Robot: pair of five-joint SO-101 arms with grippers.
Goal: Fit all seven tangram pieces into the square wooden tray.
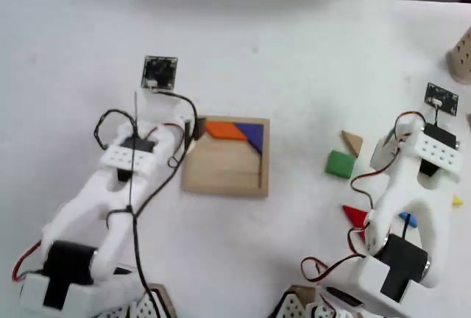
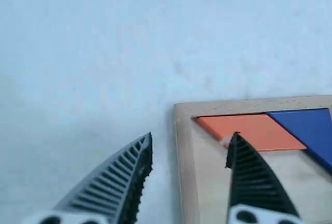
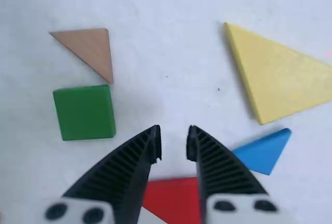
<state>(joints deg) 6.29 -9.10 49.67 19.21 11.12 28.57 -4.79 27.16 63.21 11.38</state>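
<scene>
Red triangle (image 3: pixel 171 199) partly hidden, yellow triangle (image 3: pixel 280 76) cropped

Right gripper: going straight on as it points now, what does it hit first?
Likely just bare table, depth unclear. The right gripper points into the gap between the green square and tan triangle on one side and the yellow triangle on the other; no piece lies in that line.

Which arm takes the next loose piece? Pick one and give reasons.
Right, probably. The right gripper hangs above the loose pieces, with the green square, red triangle and yellow triangle around it. The left gripper is at a corner of the tray, away from every loose piece.
</scene>
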